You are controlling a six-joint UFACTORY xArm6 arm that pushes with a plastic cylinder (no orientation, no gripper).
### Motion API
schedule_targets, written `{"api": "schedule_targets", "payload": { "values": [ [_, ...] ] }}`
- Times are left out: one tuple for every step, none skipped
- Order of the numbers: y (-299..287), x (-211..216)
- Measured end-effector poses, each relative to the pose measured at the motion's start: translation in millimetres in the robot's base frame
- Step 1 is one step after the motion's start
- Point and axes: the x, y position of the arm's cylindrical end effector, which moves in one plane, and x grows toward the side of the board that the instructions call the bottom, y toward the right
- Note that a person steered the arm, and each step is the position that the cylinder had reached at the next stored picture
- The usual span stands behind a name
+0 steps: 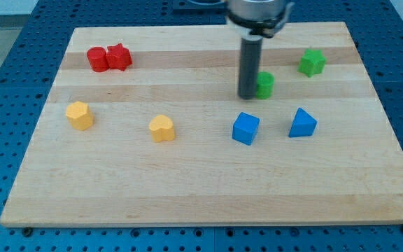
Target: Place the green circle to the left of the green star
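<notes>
The green circle [265, 85] sits on the wooden board right of centre, partly hidden by my rod. The green star [312, 62] stands up and to the right of it, near the view's top right. My tip [248, 95] rests on the board directly against the green circle's left side. The green circle lies to the left of and a little below the green star, with a gap between them.
A red circle [97, 59] and red star [119, 56] touch at the top left. A yellow hexagon [80, 115] and yellow heart [162, 128] sit at the left and centre. A blue cube [245, 128] and blue triangle [301, 123] lie below my tip.
</notes>
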Motion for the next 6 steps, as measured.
{"api": "schedule_targets", "payload": {
  "values": [
    [20, -9],
    [26, 2],
    [38, 18],
    [48, 7],
    [55, -4],
    [57, 4]
  ]
}}
